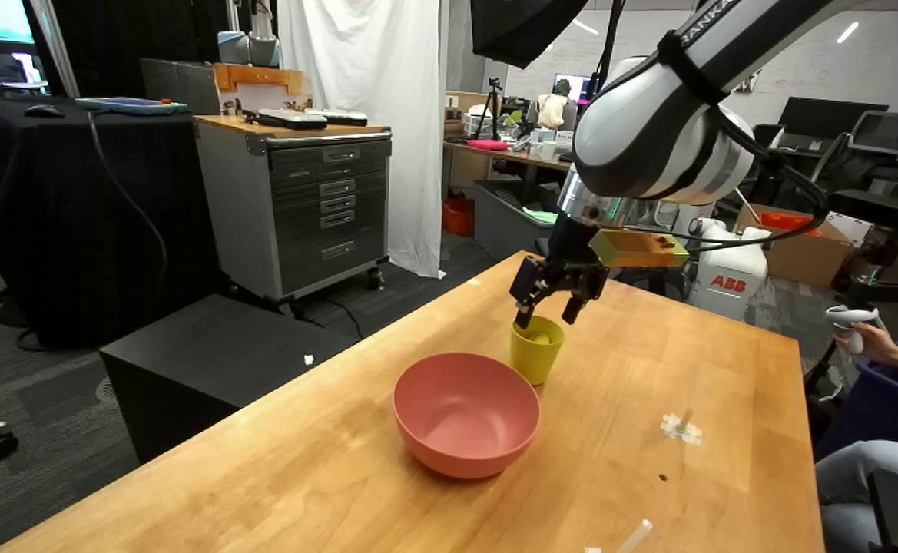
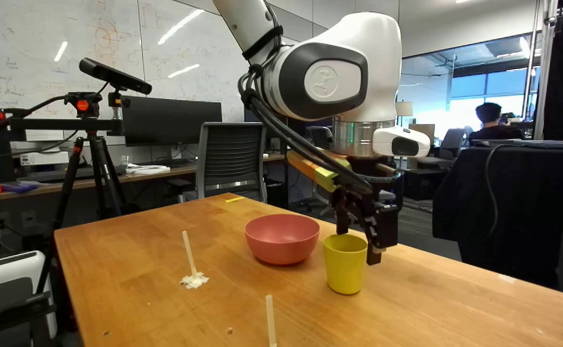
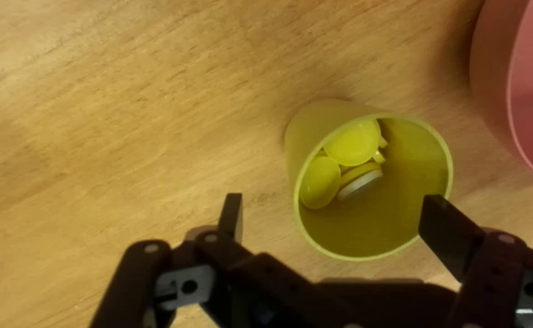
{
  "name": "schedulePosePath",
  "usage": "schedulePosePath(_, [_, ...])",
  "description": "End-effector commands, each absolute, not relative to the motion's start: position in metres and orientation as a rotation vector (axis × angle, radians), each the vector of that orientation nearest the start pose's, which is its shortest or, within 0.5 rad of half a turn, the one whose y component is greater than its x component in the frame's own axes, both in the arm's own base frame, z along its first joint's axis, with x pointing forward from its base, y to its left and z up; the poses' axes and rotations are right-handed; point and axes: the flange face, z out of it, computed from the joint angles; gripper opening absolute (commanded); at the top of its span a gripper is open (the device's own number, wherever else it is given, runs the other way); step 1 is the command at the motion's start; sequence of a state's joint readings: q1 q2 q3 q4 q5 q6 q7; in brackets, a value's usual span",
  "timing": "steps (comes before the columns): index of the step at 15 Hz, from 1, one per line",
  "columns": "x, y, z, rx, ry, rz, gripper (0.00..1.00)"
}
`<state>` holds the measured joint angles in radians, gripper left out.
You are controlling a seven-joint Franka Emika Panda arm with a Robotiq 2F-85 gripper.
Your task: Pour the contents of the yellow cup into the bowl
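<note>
Over the wooden table (image 1: 617, 438), one arm (image 2: 373, 62) bends downward. One pink bowl (image 1: 465, 415) stands, bare inside. The gripper (image 1: 547, 321) is widely spread, holds nothing, and hangs at the rim of one upright yellow cup (image 2: 345, 270), just beside the bowl. Inside lie at least three yellow pieces (image 3: 353, 143) and one white piece (image 3: 361, 184).

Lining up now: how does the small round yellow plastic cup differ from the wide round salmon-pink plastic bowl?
The yellow cup is narrow and taller than wide; the pink bowl is wide and low. Small yellow and whitish pieces lie in the cup; none show in the bowl. The open black claw is by the cup, farther from the bowl. Both are round, standing mouth up on the brown wooden table.
</note>
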<state>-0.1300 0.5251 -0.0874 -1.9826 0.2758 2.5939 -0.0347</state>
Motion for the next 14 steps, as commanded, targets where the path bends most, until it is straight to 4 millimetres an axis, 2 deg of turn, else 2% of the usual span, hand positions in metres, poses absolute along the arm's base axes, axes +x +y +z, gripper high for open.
schedulePosePath(1, [0.608, -0.142, 0.209, -2.989, 0.591, -0.192, 1.00])
schedulePosePath(6, [0.602, -0.146, 0.211, -2.988, 0.594, -0.209, 1.00])
schedulePosePath(14, [0.596, -0.159, 0.196, -2.987, 0.628, -0.206, 1.00])
